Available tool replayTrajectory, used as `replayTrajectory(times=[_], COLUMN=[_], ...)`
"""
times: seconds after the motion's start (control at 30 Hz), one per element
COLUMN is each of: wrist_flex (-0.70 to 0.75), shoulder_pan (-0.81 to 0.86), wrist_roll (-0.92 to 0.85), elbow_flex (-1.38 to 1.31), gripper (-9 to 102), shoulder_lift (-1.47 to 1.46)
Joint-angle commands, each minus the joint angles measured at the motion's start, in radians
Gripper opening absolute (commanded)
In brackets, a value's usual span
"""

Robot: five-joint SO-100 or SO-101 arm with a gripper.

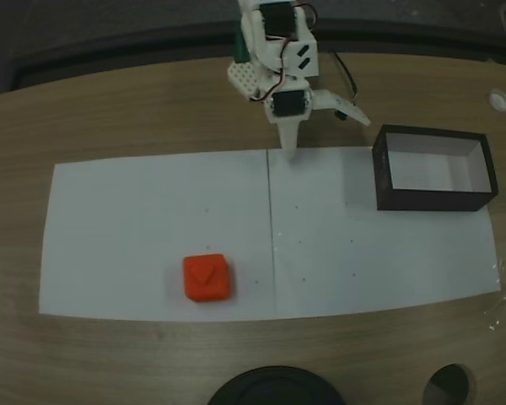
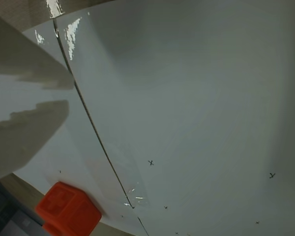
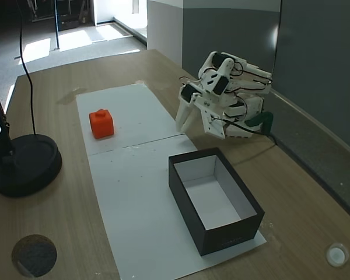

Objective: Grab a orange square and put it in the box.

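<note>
The orange square (image 1: 207,278) lies on the white paper toward the front left in a fixed view, a small indented mark on its top. It also shows in the other fixed view as a cube (image 3: 101,123) and at the bottom left of the wrist view (image 2: 69,211). The dark-walled box (image 1: 434,202) with a pale inside stands open at the right of the paper, seen too in the other fixed view (image 3: 221,233). My gripper (image 1: 325,133) hangs open and empty at the paper's far edge, well away from both; it also appears in the other fixed view (image 3: 198,131). Its fingers (image 2: 24,137) enter the wrist view from the left.
White paper sheets (image 1: 152,219) cover the wooden table, with a seam down the middle. A black round lamp base (image 3: 23,163) stands at the front. A round hole is cut in the wood, and a small white cap (image 3: 336,254) lies on the table.
</note>
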Motion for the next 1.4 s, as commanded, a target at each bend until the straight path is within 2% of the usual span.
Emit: replayTrajectory(times=[0.0, 1.03, 1.13, 1.27, 1.37], wrist_flex=[0.014, 0.002, -0.069, -0.189, -0.281], shoulder_pan=[-0.003, -0.014, -0.020, 0.117, 0.199], wrist_roll=[0.003, -0.008, -0.083, -0.230, -0.135], elbow_flex=[-0.058, -0.057, -0.043, -0.098, -0.209], gripper=[0, 0, 7, 21, 27], shoulder_lift=[0.011, 0.011, 0.011, 0.011, -0.009])
